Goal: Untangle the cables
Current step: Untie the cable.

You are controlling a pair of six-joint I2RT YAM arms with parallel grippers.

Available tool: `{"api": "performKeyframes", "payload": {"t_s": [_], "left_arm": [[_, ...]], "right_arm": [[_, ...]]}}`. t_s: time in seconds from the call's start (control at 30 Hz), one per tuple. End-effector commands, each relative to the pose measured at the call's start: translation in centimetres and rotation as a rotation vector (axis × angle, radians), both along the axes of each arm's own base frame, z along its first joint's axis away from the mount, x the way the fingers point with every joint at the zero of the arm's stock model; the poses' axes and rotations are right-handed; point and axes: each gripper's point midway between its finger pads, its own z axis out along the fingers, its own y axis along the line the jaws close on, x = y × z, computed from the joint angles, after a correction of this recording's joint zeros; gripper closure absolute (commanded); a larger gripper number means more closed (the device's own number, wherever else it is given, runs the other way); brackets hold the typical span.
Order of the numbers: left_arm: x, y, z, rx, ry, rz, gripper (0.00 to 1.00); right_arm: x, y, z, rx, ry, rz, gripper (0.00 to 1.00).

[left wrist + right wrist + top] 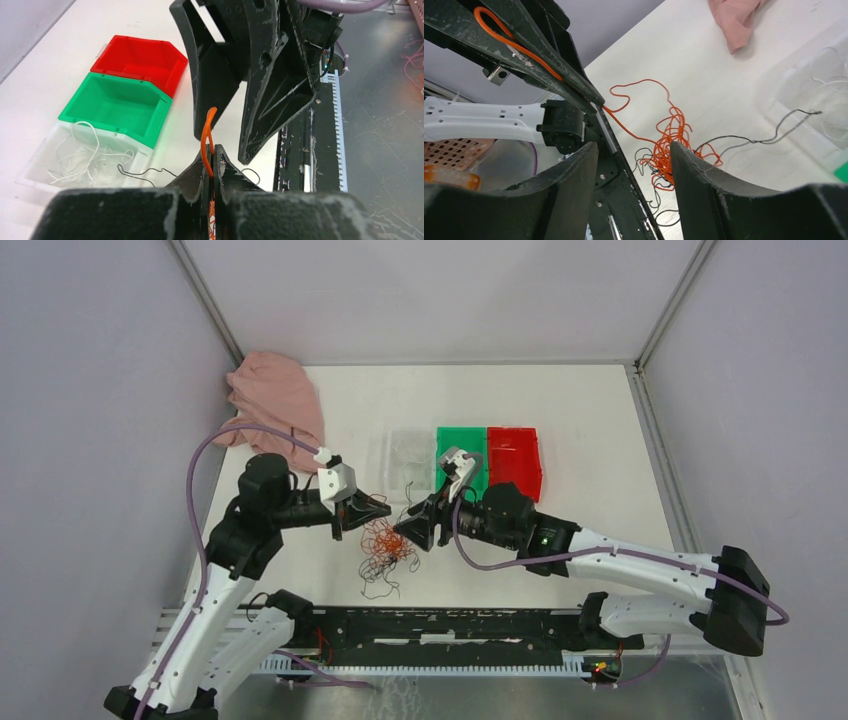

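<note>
A tangle of thin orange and black cables (385, 550) lies on the table near the front edge, between my two grippers; it also shows in the right wrist view (669, 145). My left gripper (380, 508) is shut on an orange cable (207, 142) whose loop sticks up past the fingertips (215, 155). My right gripper (412, 533) is open and empty, right in front of the left one, above the wad. A black cable (774, 132) trails toward the clear bin (412, 458), which holds whitish cables (80, 157).
A green bin (462, 458) and a red bin (513, 462) stand in a row right of the clear bin. A pink cloth (275, 400) lies at the back left. A black rail (440, 625) runs along the front edge.
</note>
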Motion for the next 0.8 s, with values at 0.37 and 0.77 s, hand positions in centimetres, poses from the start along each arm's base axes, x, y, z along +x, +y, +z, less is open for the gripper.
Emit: {"api": "performKeyframes", "payload": {"t_s": [0.37,0.77], "left_arm": [[-0.9,-0.5,4.4,-0.057,-0.056,-0.068,0.97],[-0.4,-1.0,8.5,-0.108,-0.115,-0.077,0.97]], "right_arm": [[-0.1,4.6,3.0,0.145,-0.017,0.105,0.48],[-0.3,7.2,-0.8,0.152,0.091,0.152,0.68]]}}
